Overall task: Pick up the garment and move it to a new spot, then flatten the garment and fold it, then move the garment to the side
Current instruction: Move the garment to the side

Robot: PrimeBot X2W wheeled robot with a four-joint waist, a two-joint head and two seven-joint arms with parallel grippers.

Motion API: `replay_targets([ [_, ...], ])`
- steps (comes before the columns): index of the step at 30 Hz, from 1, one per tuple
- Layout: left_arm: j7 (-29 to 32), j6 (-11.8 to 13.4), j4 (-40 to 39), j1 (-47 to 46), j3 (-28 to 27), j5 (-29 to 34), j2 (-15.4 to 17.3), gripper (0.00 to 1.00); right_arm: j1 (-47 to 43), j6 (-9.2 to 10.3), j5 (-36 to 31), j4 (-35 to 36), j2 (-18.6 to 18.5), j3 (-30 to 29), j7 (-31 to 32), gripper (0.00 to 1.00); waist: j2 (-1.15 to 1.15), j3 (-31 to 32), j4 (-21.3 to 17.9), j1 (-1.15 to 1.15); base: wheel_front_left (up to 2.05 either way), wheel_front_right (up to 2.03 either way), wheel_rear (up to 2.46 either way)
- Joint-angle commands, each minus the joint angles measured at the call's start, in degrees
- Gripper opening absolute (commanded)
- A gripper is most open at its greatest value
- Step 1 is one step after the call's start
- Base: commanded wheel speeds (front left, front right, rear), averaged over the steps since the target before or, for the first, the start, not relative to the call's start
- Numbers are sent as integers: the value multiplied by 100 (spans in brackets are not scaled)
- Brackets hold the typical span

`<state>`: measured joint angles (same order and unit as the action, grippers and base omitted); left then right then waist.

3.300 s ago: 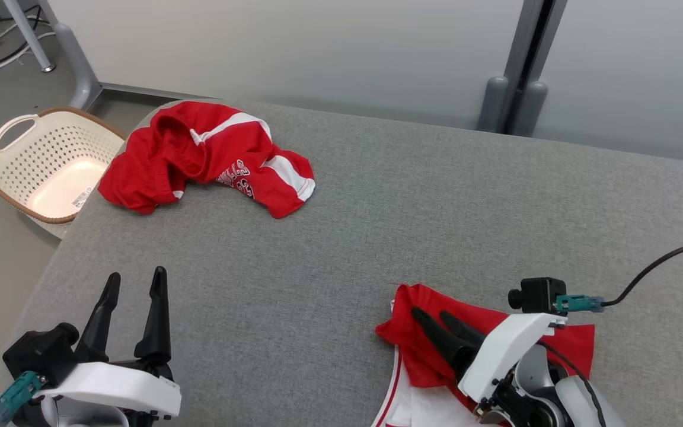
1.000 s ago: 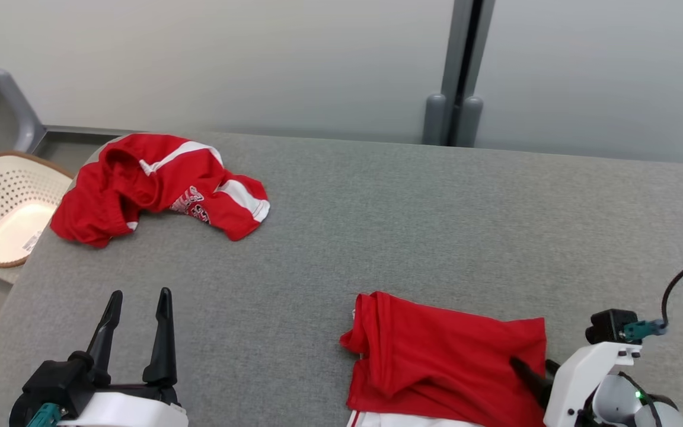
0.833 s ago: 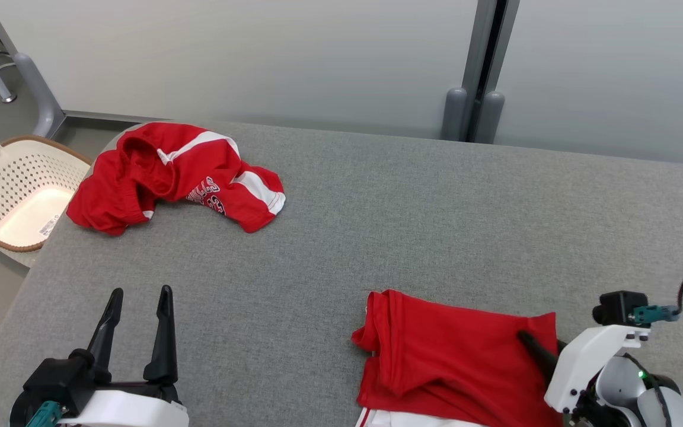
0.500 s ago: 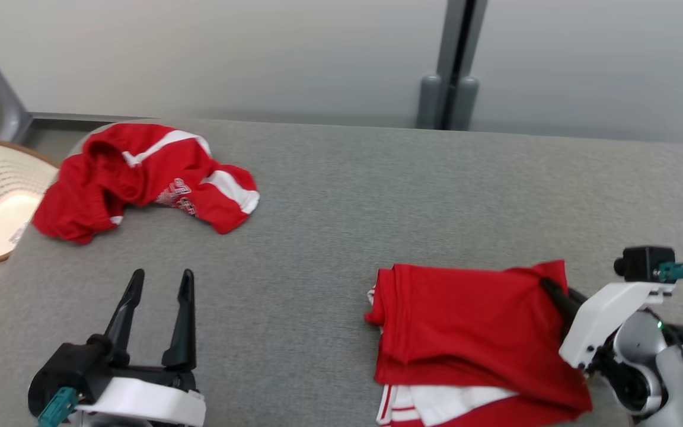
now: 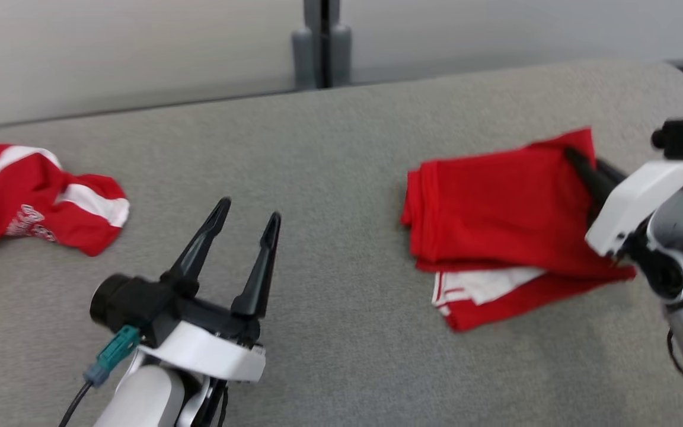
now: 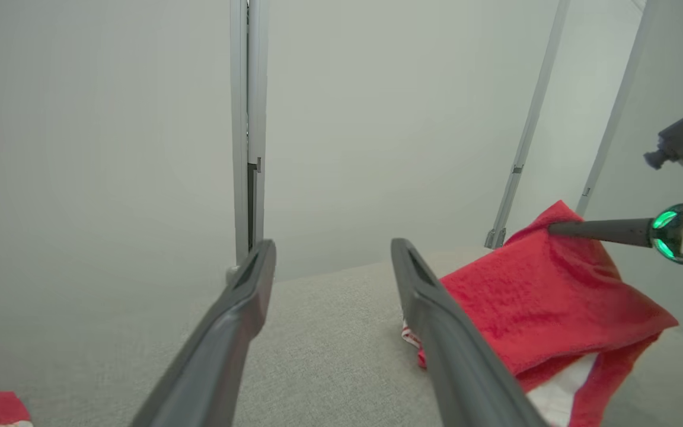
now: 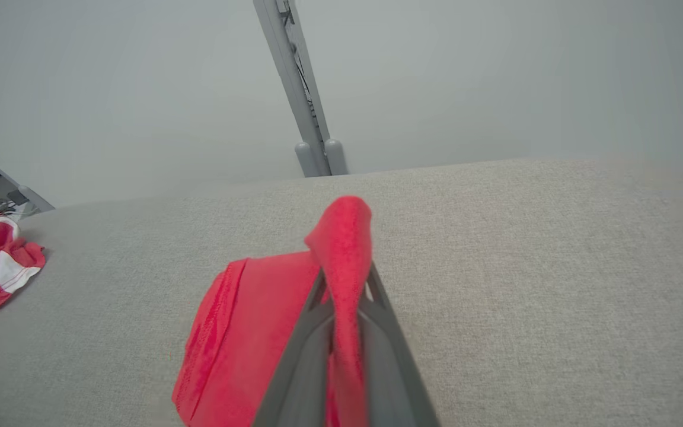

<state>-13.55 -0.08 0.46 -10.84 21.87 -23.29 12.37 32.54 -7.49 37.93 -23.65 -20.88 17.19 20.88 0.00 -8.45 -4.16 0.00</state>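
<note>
Grey fabric-covered tabletop (image 5: pixel 329 142), near to far: the left gripper (image 5: pixel 248 209) hangs above its near part with fingers spread wide and nothing between them, its arm cut off by the lower edge. Farther and to the right, the right gripper (image 5: pixel 578 159) is clamped on a far corner of the folded red garment (image 5: pixel 495 207), one fingertip showing in front of the cloth, the corner lifted while the white-trimmed lower layers lie on the surface; a crumpled red-and-white garment (image 5: pixel 39 201) at the left is cropped, its lettering blurred. Pale wall panels (image 5: pixel 140 47) and a grey post (image 5: pixel 321 41) close the background.
</note>
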Motion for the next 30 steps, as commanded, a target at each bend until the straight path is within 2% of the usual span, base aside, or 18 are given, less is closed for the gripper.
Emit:
replay_targets([
  [1,51,-61,-35,-225,36,84,51,100,305,0,36,-96,-87,77,-139,0,0,-619,-507,0,0,0,0],
  [8,316,-140,-209,-841,145,291,166,100,1439,0,128,-708,-532,387,-624,0,0,-1518,-804,0,0,0,0],
  [15,427,-134,-333,-1134,164,403,261,100,2273,1,-250,-1664,-1032,483,-1047,0,0,-2071,-752,0,0,0,0],
  [18,432,-124,-335,-1190,179,413,261,100,2522,1,-430,-2121,-1066,464,-1188,0,0,-2167,-684,0,0,0,0],
  [19,425,-123,-323,-1205,176,410,261,100,2629,1,-534,-2259,-1096,443,-1287,30,0,-2181,-661,0,0,0,0],
  [20,408,-120,-307,-1219,178,406,255,100,2726,1,-618,-2418,-1100,406,-1398,74,0,-2188,-635,0,0,0,0],
  [21,388,-120,-290,-1227,180,393,246,100,2803,1,-745,-2561,-1077,393,-1520,100,0,-2183,-603,0,0,0,0],
  [26,245,-67,-164,-1146,128,298,193,100,3066,1,-1354,-3193,-897,155,-2462,100,0,-1983,-427,0,0,0,0],
  [30,132,-13,-43,-996,29,227,186,100,2993,1,-1529,-3331,-621,117,-2933,100,0,-1686,-291,0,0,0,0],
])
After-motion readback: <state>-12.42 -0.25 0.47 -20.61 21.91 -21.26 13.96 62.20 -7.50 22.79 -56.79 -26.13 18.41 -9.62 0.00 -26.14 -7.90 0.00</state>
